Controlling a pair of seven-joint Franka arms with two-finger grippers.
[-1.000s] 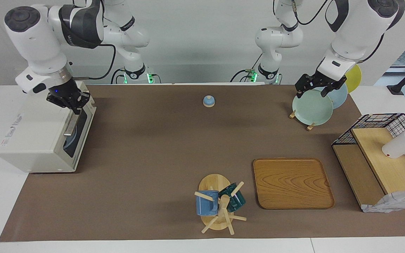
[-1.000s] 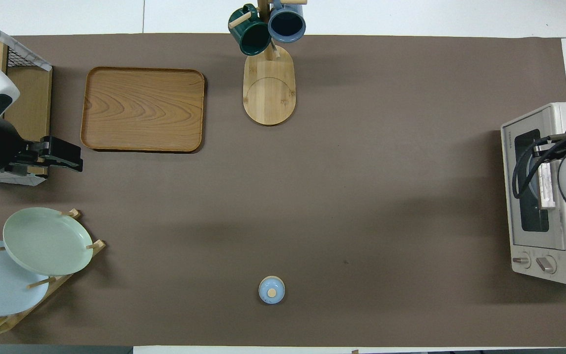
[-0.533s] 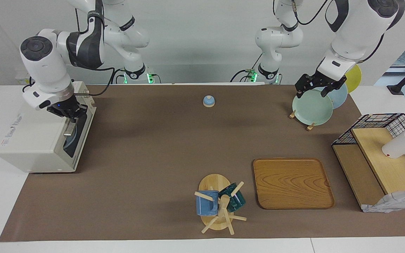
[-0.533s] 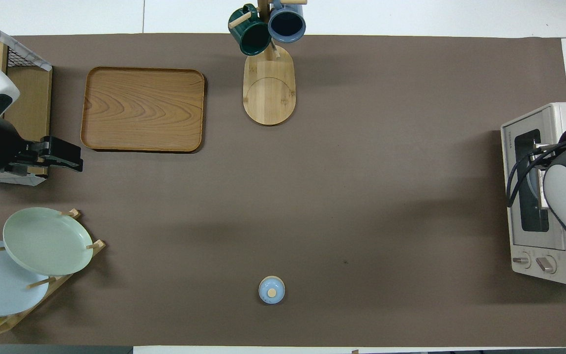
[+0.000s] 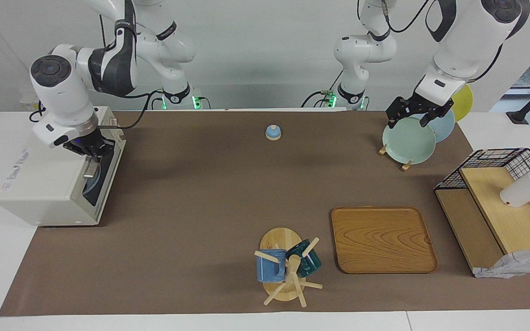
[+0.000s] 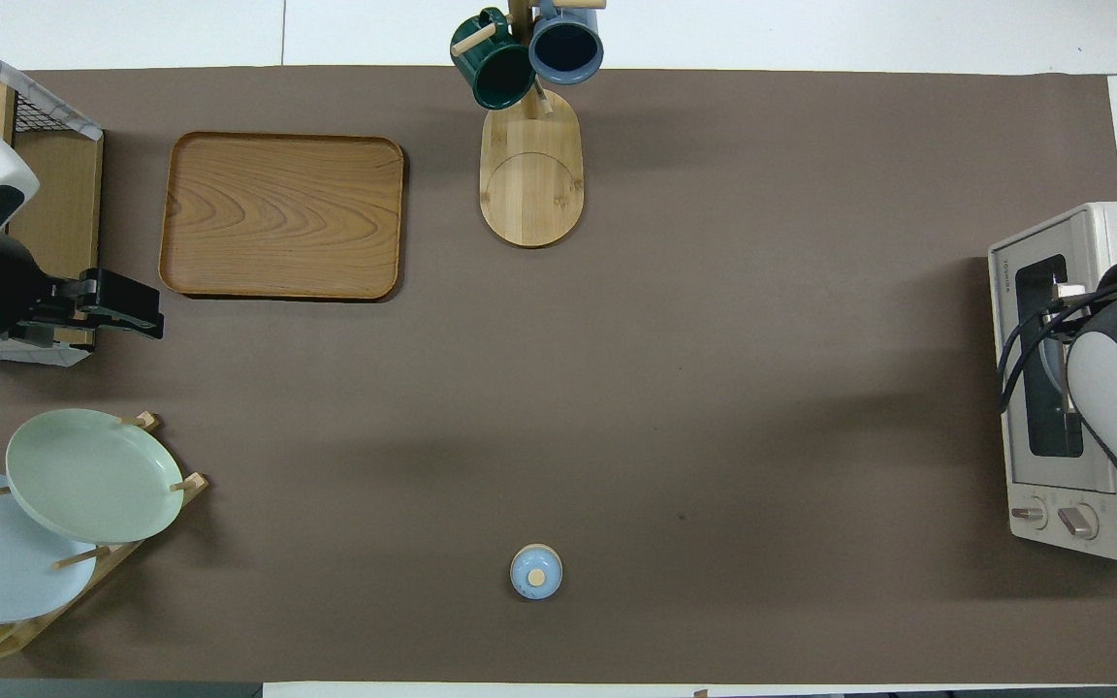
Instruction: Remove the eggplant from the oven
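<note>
The cream-white oven (image 5: 48, 184) stands at the right arm's end of the table with its dark glass door closed (image 6: 1082, 388). The eggplant is hidden; through the glass only a bluish plate edge (image 5: 94, 181) shows. My right gripper (image 5: 91, 155) is shut and points down at the metal door handle (image 5: 90, 169); I cannot tell whether it touches the bar. In the overhead view the right arm covers that gripper. My left gripper (image 5: 413, 117) hangs open beyond the plate rack, holding nothing (image 6: 156, 318).
A rack of plates (image 5: 410, 140) stands near the left arm's base. A wooden tray (image 5: 382, 239), a mug tree with two mugs (image 5: 285, 266) and a wire shelf with a white cup (image 5: 522, 191) lie farther out. A small blue lid (image 5: 273, 132) sits mid-table.
The right arm has swung its wrist down and in, lowering the shut gripper from above the oven's front edge onto the door handle. The left arm has not moved.
</note>
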